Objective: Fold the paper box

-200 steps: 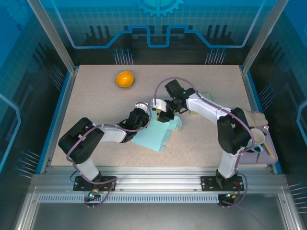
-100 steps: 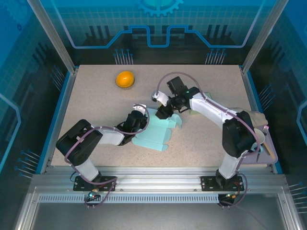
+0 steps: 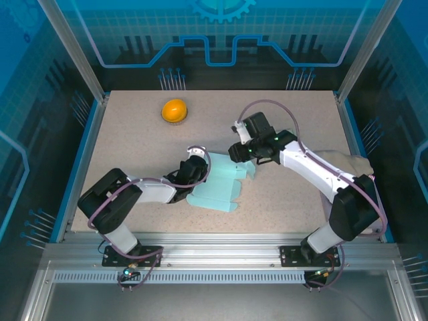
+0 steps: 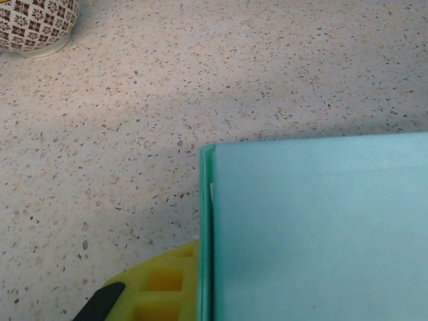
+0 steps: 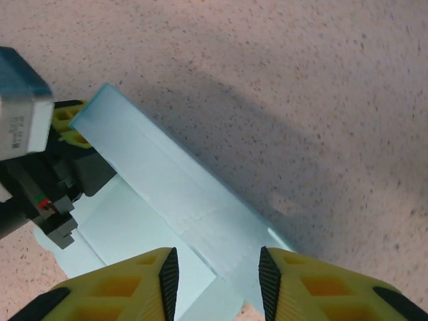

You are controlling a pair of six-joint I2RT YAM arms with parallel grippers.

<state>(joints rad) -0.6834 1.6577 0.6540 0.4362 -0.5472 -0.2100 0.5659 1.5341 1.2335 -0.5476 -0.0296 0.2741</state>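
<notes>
Pinching: left fingers (image 4: pixel 160 291) clamp box (image 3: pixel 221 187) at its left edge
Right fingers (image 5: pixel 114 291): spread, hovering above box
Orange thing (image 3: pixel 174 110): on bench (image 3: pixel 134 144), beyond box

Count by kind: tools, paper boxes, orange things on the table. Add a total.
tools: 2 (left tool clamped on a box flap, right tool open above the box)
paper box: 1, teal
orange round object: 1
total: 4
</notes>
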